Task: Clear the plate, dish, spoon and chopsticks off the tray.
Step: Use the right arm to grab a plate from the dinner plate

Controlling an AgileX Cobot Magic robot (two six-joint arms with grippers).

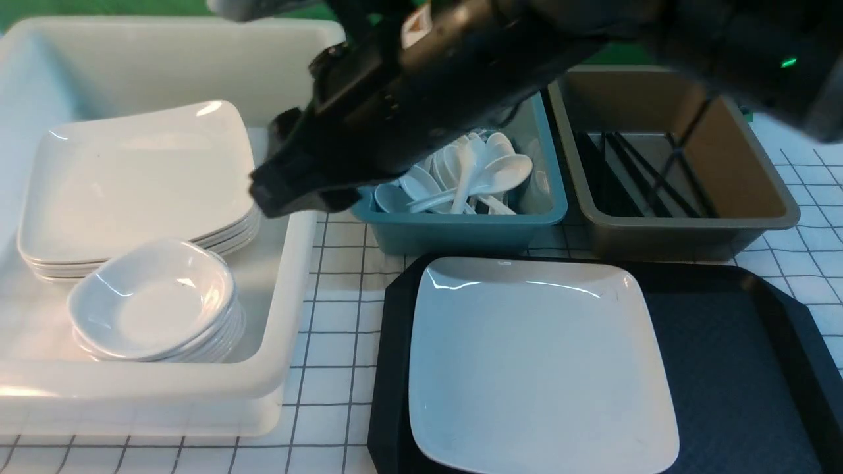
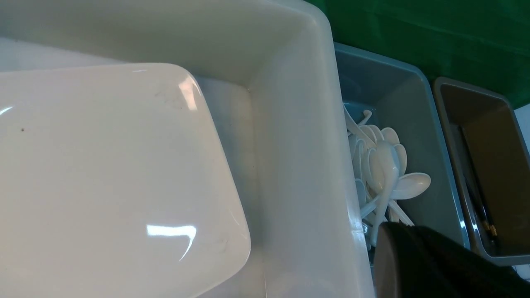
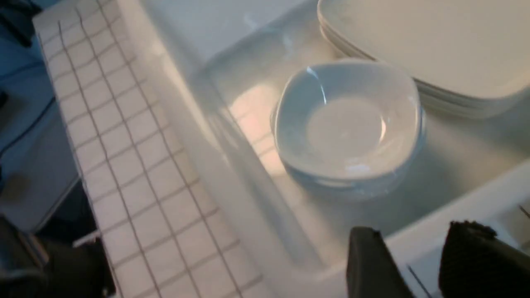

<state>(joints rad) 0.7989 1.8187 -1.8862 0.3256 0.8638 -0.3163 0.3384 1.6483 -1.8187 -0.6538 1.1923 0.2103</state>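
The white plate (image 1: 540,362) lies on the left half of the black tray (image 1: 724,368); in the front view the tray holds nothing else. A dish (image 1: 155,299) (image 3: 348,124) tops a stack inside the white tub. Several white spoons (image 1: 474,174) (image 2: 385,165) lie in the teal bin, and black chopsticks (image 1: 639,174) in the brown bin. My right gripper (image 1: 283,191) (image 3: 414,236) hangs open and empty above the tub's right rim, near the dish stack. In its wrist view my left gripper (image 2: 389,240) is shut and empty, hanging beside the tub wall over the teal bin.
The white tub (image 1: 290,263) at the left also holds a stack of large plates (image 1: 132,178) (image 2: 103,174). The teal bin (image 1: 461,230) and brown bin (image 1: 691,230) stand behind the tray. A checked cloth (image 1: 336,342) covers the table.
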